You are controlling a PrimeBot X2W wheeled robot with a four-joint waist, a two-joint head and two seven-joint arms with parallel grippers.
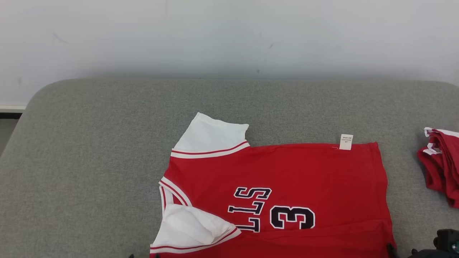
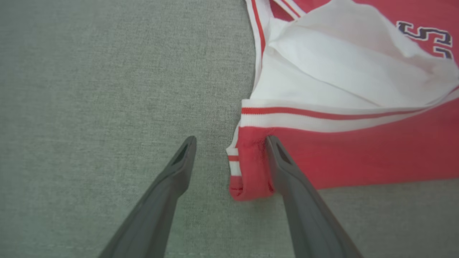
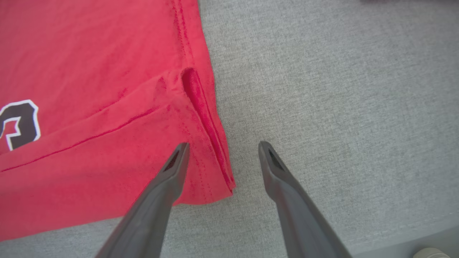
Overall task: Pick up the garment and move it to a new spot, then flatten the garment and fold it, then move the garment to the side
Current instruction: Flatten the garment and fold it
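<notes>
At garment (image 1: 279, 179) corners | left end effector (image 2: 230, 139) spread | right end effector (image 3: 224, 144) spread

Red jersey (image 1: 304, 172), white sleeves, dark numeral 3. Lies spread flat on the grey desk (image 1: 89, 143). Near edge folded over.

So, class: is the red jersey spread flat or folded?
Partly folded: the jersey has its near edge doubled over, one sleeve on top.

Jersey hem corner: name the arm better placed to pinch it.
Right: the right tool, open, straddles the hem corner of the jersey; the left tool is by the white sleeve.
</notes>
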